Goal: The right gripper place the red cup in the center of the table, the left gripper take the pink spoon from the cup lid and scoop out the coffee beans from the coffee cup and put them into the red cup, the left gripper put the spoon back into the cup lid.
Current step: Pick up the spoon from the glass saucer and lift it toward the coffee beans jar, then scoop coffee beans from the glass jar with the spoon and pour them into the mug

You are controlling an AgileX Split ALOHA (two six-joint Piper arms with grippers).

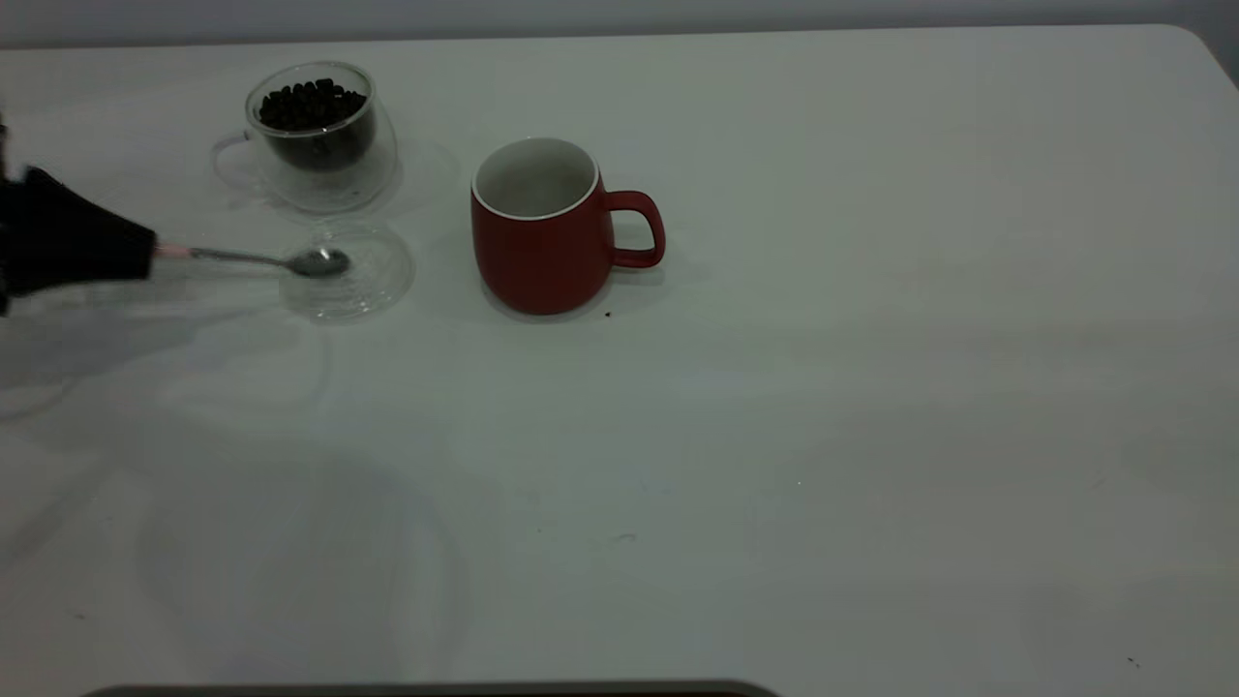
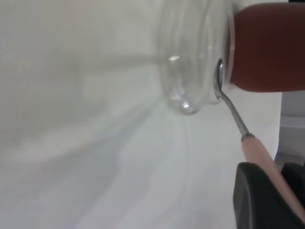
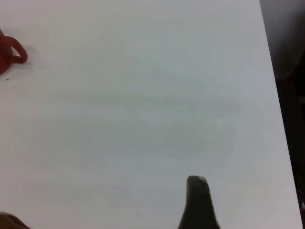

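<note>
The red cup (image 1: 542, 242) stands upright on the table (image 1: 823, 387), left of its middle, handle to the right. The coffee cup (image 1: 319, 136) with the coffee beans (image 1: 312, 105) stands behind and to its left. The cup lid (image 1: 379, 276) lies flat in front of the coffee cup. My left gripper (image 1: 145, 254), at the left edge, is shut on the handle of the pink spoon (image 1: 319, 261); the spoon's bowl is over the lid. The left wrist view shows the spoon (image 2: 259, 152), lid (image 2: 188, 57) and red cup (image 2: 271, 47). Of my right gripper only one finger (image 3: 198, 200) shows, far from the red cup (image 3: 7, 52).
A single dark speck (image 1: 608, 314) lies on the table by the red cup's base. The table's right edge (image 3: 274, 95) runs close to my right gripper. White tabletop stretches right of and in front of the red cup.
</note>
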